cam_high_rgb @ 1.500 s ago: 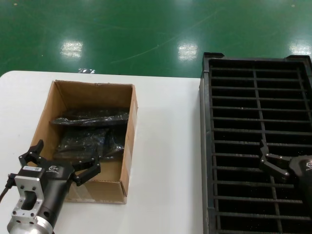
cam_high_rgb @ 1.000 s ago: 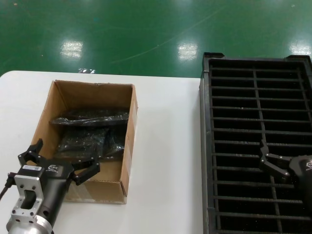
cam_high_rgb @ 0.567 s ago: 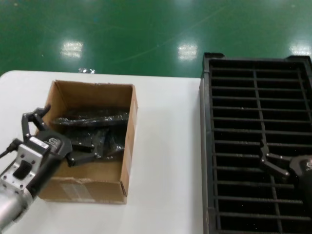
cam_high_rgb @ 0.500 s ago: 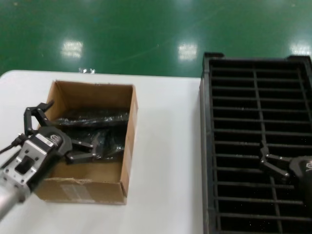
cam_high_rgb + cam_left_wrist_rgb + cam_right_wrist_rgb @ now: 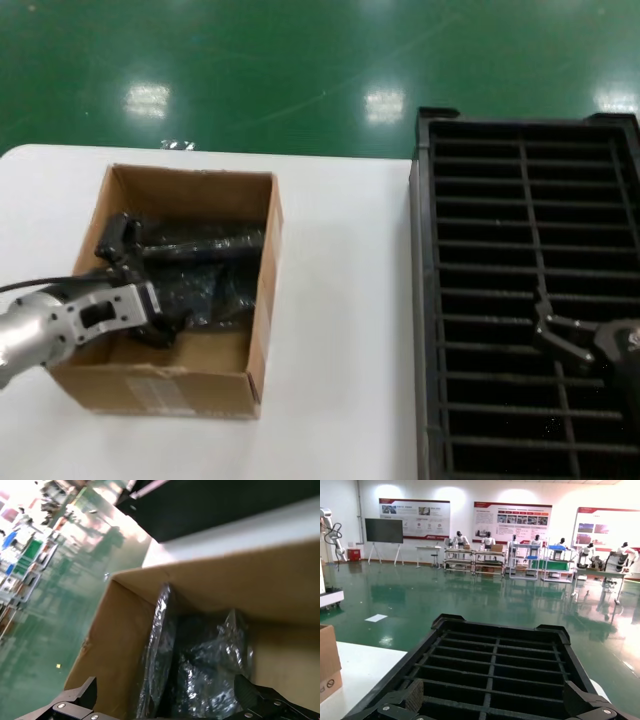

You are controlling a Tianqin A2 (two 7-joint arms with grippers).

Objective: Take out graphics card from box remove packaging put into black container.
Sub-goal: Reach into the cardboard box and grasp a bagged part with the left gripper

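The brown cardboard box (image 5: 262, 300) stands on the white table at the left. Inside it lie dark crinkly plastic bags (image 5: 205, 243) with their contents hidden; no bare graphics card shows. My left gripper (image 5: 135, 290) is open and reaches down into the box, its fingers (image 5: 80, 700) spread on either side of the bagged packs (image 5: 210, 675). The black slotted container (image 5: 480, 240) fills the right side. My right gripper (image 5: 560, 335) is open and empty, held still over the container's slots (image 5: 492, 675).
The table's (image 5: 340, 350) bare white top runs between the box and the container. The green floor (image 5: 300, 70) lies beyond the table's far edge. The box wall (image 5: 125, 645) stands close beside my left fingers.
My left gripper moved across from above the box's front left part and down inside the box onto the bagged packs. The right arm has not moved.
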